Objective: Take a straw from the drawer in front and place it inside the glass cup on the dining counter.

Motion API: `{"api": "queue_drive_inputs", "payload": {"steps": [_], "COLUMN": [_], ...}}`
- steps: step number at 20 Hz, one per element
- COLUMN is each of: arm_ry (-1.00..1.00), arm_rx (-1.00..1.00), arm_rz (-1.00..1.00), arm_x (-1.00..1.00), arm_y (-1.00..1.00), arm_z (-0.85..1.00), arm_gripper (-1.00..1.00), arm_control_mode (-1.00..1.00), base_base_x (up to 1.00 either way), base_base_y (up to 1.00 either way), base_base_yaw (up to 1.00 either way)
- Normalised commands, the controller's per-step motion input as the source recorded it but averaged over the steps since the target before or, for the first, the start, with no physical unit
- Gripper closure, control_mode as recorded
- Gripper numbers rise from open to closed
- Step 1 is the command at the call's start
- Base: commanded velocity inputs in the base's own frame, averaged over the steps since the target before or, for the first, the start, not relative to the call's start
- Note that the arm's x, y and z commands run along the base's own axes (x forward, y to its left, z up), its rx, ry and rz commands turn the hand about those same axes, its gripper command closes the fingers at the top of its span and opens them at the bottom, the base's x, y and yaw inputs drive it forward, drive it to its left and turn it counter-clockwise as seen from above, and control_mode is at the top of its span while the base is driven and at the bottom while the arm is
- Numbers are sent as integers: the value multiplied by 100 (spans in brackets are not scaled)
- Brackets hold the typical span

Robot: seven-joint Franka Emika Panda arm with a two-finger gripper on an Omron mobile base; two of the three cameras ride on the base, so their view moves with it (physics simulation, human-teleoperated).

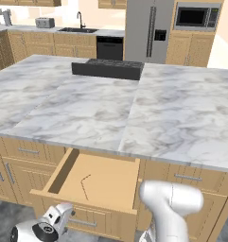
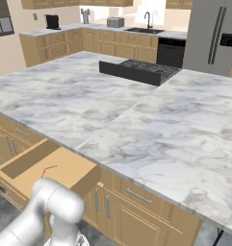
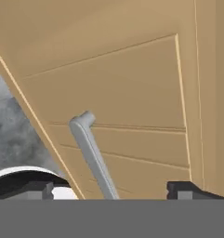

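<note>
The drawer [image 1: 82,195] under the dining counter [image 1: 87,108] stands pulled out, its light-wood box open to above. Inside it the thin reddish straw [image 1: 84,185] lies flat on the drawer floor, also seen from the right side as the straw [image 2: 47,169] in the drawer [image 2: 64,168]. My gripper [image 1: 67,211] hangs low in front of the drawer's front panel. In the hand view my gripper [image 3: 115,190] is open, its fingertips [image 3: 39,189] wide apart on either side of the silver bar handle [image 3: 92,153] without touching it. The glass cup is out of view.
A black cooktop [image 1: 108,69] sits at the far side of the marble counter [image 2: 136,120]. Closed wooden cabinet doors [image 2: 122,211] and narrower drawer fronts [image 1: 28,151] flank the open drawer. Grey floor [image 3: 11,121] lies below.
</note>
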Motion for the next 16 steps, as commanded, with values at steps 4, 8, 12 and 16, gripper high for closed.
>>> {"api": "queue_drive_inputs", "payload": {"steps": [4, 8, 12, 16], "arm_ry": [-1, -5, -1, 2], "arm_rx": [29, 32, 35, 37], "arm_rz": [0, 0, 0, 0], "arm_x": [-64, -81, -80, -59], "arm_y": [-17, -27, -38, -45], "arm_z": [100, 100, 100, 100], "arm_gripper": [-100, -100, -100, -100], "arm_control_mode": [-100, -100, -100, -100], "base_base_x": [0, 0, 0, 0], "base_base_y": [0, 0, 0, 0], "base_base_yaw": [0, 0, 0, 0]}}
